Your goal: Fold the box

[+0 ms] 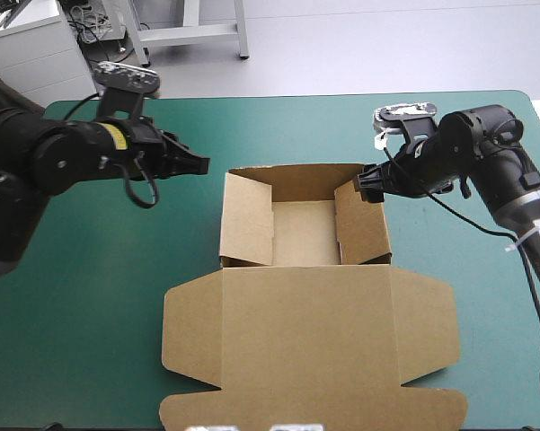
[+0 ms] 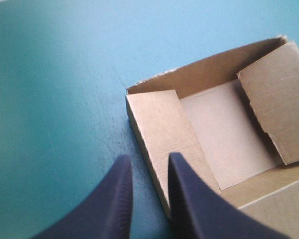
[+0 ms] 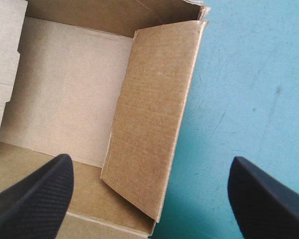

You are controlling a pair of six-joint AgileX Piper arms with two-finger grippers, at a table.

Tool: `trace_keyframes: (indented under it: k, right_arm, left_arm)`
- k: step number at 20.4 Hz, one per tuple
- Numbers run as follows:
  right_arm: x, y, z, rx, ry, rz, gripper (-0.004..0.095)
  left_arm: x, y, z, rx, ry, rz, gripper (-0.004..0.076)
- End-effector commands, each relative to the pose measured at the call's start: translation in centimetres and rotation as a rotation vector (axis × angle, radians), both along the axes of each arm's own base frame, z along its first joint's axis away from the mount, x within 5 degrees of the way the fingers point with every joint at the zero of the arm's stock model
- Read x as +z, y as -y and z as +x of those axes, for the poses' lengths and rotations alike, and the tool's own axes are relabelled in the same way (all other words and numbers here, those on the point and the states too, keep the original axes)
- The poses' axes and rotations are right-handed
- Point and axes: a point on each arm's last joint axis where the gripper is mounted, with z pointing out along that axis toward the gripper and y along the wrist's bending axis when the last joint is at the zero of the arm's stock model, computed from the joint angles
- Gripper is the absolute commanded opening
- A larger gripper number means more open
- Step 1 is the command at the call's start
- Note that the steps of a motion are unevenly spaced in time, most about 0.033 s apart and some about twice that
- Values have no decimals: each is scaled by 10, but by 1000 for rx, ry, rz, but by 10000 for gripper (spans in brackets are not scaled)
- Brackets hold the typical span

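High view overhead, wrist views close, all sharing box [image 1: 310,310]

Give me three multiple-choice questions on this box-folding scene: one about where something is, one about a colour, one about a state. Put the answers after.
1. Where is the left end effector relative to the box?
A. Inside it
B. Beside its left side, over bare table cover
C. Beyond its right side

2. What colour is the table cover?
A. Brown
B. White
C. Teal-green

3. How do the right end effector's fingers stand?
A. Spread wide, holding nothing
B. Shut to a point
C. Shut on the box

Answers:
1 B: the high view shows it over bare cover near the box's far left corner.
2 C: the cover is teal-green all around the brown box.
3 A: in the right wrist view the black fingers stand far apart, with the box's right wall ahead between them.
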Motion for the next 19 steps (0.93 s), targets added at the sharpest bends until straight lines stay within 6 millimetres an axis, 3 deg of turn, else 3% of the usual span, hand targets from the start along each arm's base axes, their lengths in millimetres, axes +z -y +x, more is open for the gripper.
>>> trace_keyframes:
  k: [1,3,6,10,12,15,19]
  right_arm:
    - [21,5,-11,6,72,18,778]
    - [21,4,-8,13,99,18,779]
    - [18,2,0,10,121,26,778]
    - [2,-4,19,24,118,8,778]
    - [-18,-9,37,24,86,-8,778]
    - [-43,-15,55,25,31,-25,778]
    - [-75,-13,76,0,-48,-37,778]
  left_arm:
    - [36,-28,-48,-17,116,-38,15]
    - [49,-43,-77,-37,183,-61,-32]
    - [50,-65,-115,-49,240,-71,-32]
    - [24,-91,-159,-60,250,-59,-32]
    - [-4,-101,-178,-61,221,-44,-32]
    - [-33,-107,-187,-63,175,-20,-32]
    - [-74,-104,-183,-69,63,36,-32]
